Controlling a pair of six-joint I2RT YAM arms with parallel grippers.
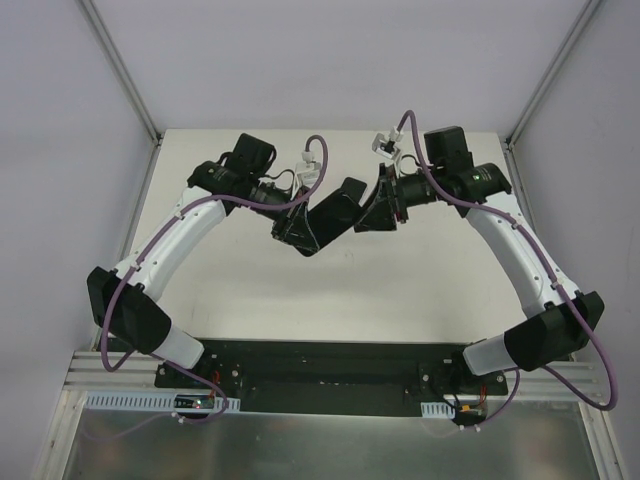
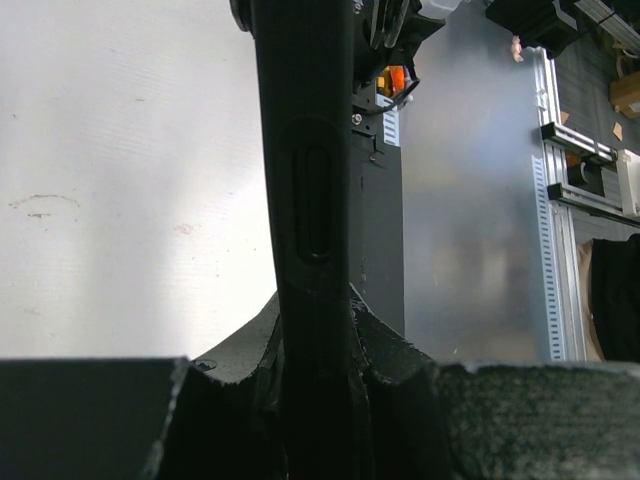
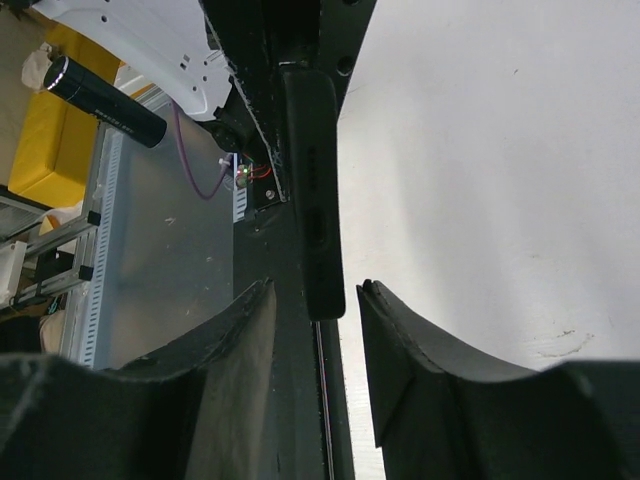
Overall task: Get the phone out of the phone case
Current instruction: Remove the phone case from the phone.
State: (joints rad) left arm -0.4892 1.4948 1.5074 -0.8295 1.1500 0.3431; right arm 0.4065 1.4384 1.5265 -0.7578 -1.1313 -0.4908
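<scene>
Black phone case (image 1: 336, 207) is up off the white table (image 1: 250, 300), held in the air between the two arms near the middle of the workspace, tilted in the top view. Left gripper (image 1: 305, 238) is clamped on its lower end: in the left wrist view the case (image 2: 310, 150) runs edge-on straight up from between the closed-in fingers (image 2: 395, 360), with both pads pressed against its sides. Long oval side slot (image 2: 315, 215) in the case edge sits just above the grip. Right gripper (image 1: 378, 215) is at the case's other end, coming in from the right side. In the right wrist view its fingers (image 3: 240, 330) stand apart, and the case's end (image 3: 318, 220) hangs edge-on into the gap between the tips. I can see a sliver of space on each side, so it's straddling the end with no contact visible. The gap is narrower on the right finger's side. Can't separate phone from case in any view, it all reads as one black slab, so the phone looks to be seated inside. Table (image 3: 480, 150) shows below the case in both wrist views.
</scene>
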